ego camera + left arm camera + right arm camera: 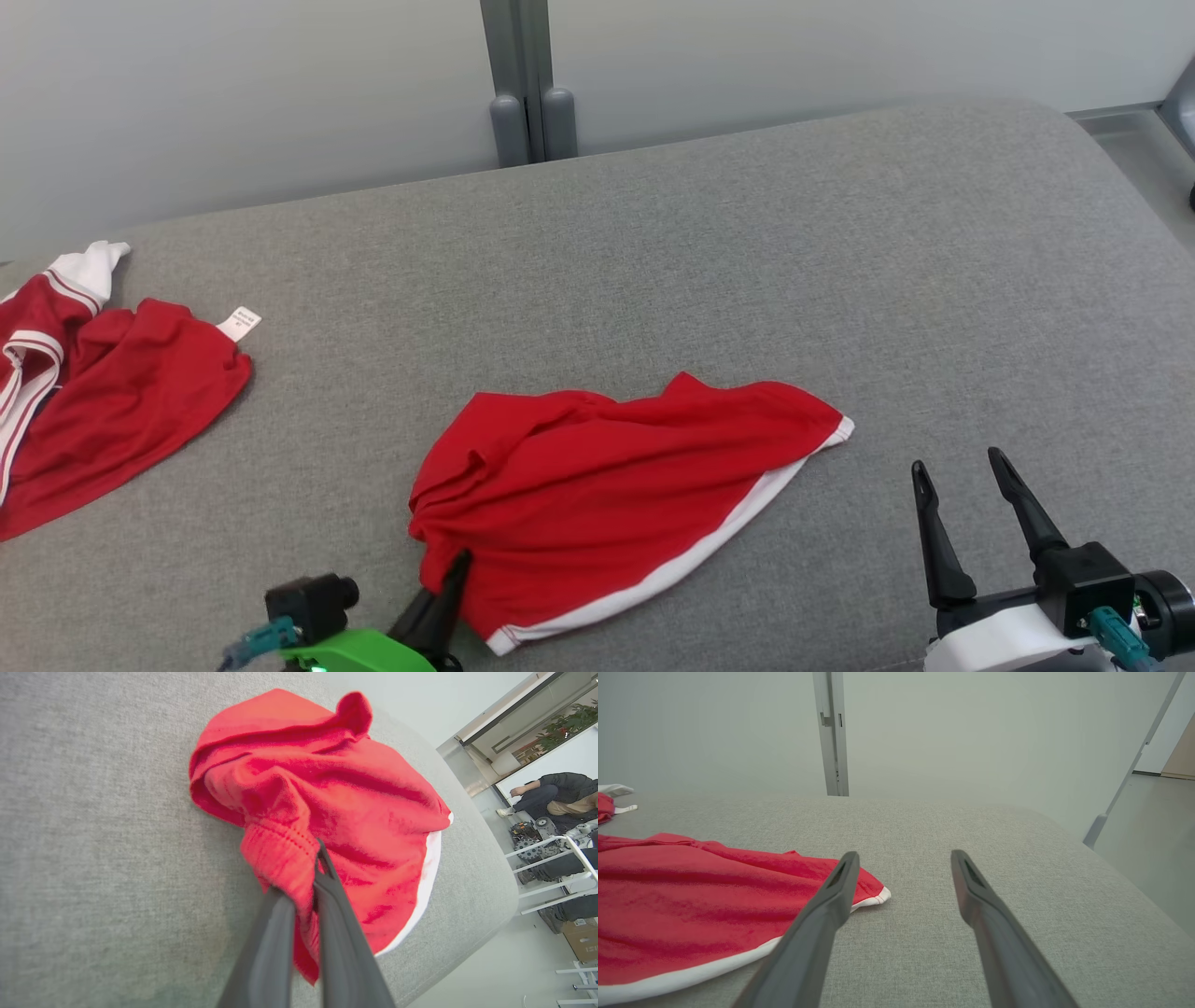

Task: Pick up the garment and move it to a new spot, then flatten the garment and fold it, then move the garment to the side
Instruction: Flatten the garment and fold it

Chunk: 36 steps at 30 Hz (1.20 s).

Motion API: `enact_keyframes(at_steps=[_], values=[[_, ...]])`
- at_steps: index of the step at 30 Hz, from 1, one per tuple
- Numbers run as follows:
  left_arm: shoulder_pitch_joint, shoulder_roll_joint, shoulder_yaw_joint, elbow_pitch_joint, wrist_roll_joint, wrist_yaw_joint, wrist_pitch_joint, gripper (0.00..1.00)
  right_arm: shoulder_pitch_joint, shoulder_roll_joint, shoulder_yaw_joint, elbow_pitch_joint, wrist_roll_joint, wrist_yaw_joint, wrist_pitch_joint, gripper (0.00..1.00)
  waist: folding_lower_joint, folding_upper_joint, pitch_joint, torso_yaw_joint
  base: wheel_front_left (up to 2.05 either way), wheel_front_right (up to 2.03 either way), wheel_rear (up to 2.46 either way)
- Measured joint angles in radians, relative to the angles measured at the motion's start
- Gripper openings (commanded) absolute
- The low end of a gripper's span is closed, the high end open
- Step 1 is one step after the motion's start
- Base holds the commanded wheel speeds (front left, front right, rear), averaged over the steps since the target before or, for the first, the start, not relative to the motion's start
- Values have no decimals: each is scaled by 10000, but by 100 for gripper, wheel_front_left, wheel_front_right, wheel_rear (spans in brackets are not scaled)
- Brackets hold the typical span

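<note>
The left hand is pressed together, pinching the bunched ribbed edge of the red shorts; from its fingertips the cloth spreads forward and toward the right hand, lying crumpled on the grey tabletop; the right hand has its fingers spread wide with nothing between them; the white-trimmed corner of the shorts lies near its left finger, apart from it; a second red and white garment lies well to the outer side of the left hand
</note>
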Motion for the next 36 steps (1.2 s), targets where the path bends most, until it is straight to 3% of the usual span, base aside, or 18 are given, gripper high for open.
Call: enact_keyframes(at_steps=[8,13,14,15,16,17,22,28,31,36], values=[[-1677,1329,510,1141,345,0,98,0,-190,0,190,105,115,0,0,100,0,0,139,-23,0,0,0],[-2240,1616,115,1973,570,0,639,0,-268,0,240,194,115,0,0,100,0,0,165,-67,0,0,0],[-2253,1616,19,2067,560,0,662,9,-270,2,245,209,115,0,0,100,0,0,173,-82,0,0,0],[-2254,1626,-79,2123,552,0,648,41,-270,2,240,217,115,0,0,100,0,0,183,-94,0,0,0],[-2254,1649,-142,2203,596,0,537,88,-271,0,230,217,115,0,0,100,0,0,196,-102,0,0,0],[-2253,1670,-171,2249,600,0,456,100,-271,0,219,217,115,-2,0,100,0,0,200,-102,0,0,0],[-1983,1801,-213,2391,876,79,-332,100,-215,2,111,201,94,0,0,100,0,0,119,-23,0,0,0],[-1021,1722,353,1264,1335,941,-1026,100,-94,0,-52,65,46,0,0,100,0,0,-62,256,0,0,0],[-344,1432,1139,-123,2146,1419,-1070,100,-45,0,-130,-21,-10,0,0,100,0,0,-146,480,0,0,0],[1264,732,2211,-1655,3829,1691,-1087,100,-33,0,-155,-109,-17,-2,0,100,0,0,-280,897,0,0,0]])
